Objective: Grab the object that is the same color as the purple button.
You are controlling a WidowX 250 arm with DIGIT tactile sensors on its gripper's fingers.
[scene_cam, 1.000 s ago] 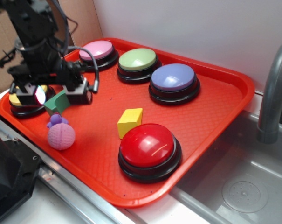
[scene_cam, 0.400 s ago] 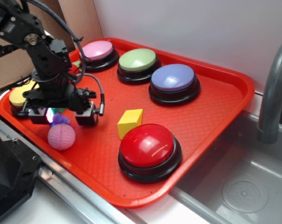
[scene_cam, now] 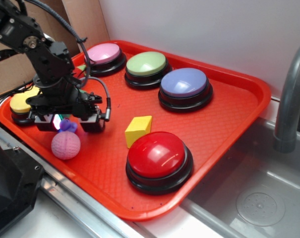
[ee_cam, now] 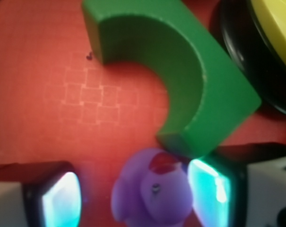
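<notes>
At the left edge of the red tray [scene_cam: 239, 106], the end effector [scene_cam: 68, 124] hangs spread, its two fingers straddling the tiny lavender toy [ee_cam: 152, 196] without closing on it (the right pad [ee_cam: 209, 191] looks to be touching the toy, the left stands apart). Just below the toy in the exterior view lies the pink ball [scene_cam: 66, 145]; the green arch block [ee_cam: 180, 80] sits right behind it. Toward the upper middle rests the purple button [scene_cam: 184, 83].
</notes>
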